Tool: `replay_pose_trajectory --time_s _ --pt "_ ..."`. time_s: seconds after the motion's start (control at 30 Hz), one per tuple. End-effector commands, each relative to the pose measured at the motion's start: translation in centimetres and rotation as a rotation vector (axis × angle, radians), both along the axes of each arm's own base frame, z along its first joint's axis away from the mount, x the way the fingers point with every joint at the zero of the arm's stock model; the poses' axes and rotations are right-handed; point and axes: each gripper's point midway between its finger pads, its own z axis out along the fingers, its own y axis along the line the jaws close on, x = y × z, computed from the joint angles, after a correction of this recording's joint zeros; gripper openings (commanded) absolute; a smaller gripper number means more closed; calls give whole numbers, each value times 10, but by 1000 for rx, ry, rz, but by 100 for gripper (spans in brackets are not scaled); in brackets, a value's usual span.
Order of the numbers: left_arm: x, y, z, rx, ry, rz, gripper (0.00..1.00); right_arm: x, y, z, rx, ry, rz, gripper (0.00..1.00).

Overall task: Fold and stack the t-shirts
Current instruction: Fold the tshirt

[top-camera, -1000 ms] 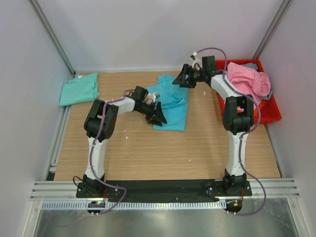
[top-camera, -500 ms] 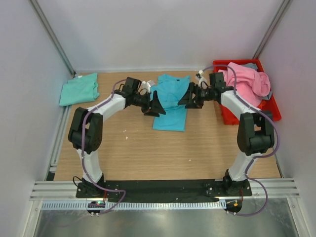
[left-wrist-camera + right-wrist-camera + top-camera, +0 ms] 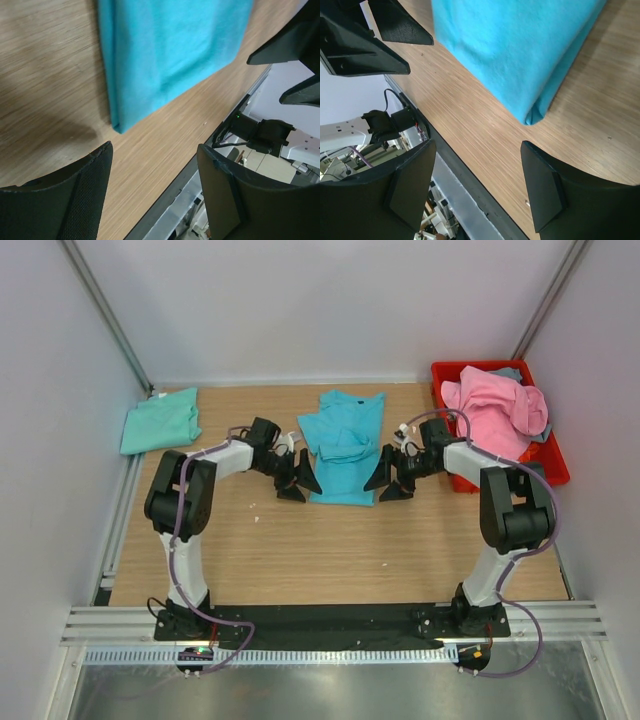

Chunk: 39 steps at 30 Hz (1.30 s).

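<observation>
where the table (image 3: 300, 550) met the left wall, only the top view showed the mint shirt (image 3: 160, 422). the left claw (image 3: 297, 483) stood wide and empty just left of the turquoise shirt (image 3: 343, 445) at mid-table. its wrist view showed the shirt's near corner layered. the right claw (image 3: 390, 480), also wide and empty, sat just right of it. only the top view caught the pink shirt (image 3: 495, 405) heaped in the bin (image 3: 552, 472).

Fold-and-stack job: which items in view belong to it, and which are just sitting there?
Part of the job:
turquoise t-shirt, partly folded, mid-table
mint-green t-shirt, folded, far left corner
pink t-shirt, heaped in the bin
grey-blue t-shirt, peeking out behind the pink one

Not part of it:
red bin, only holds shirts
table
</observation>
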Motion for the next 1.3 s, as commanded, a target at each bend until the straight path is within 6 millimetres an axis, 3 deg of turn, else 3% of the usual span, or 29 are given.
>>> replay_pose_trajectory --time_s 0.0,0.2,0.47,0.63,1.03,1.27 --pt "-5 3 -13 17 54 17 69 -13 2 -13 -12 30 21 74" --pt "-7 1 -28 17 103 25 68 -29 7 -38 -40 96 44 74" --pt "-5 -2 -43 8 148 22 63 -26 12 -57 -36 151 56 70" --pt "1 -6 -47 -2 165 25 55 -25 12 -64 -42 155 62 65" --pt "1 -7 -54 7 180 27 50 -15 -2 -74 -76 129 -2 61" --pt "0 9 -52 112 108 41 55 -10 -15 -79 -110 96 -44 59"
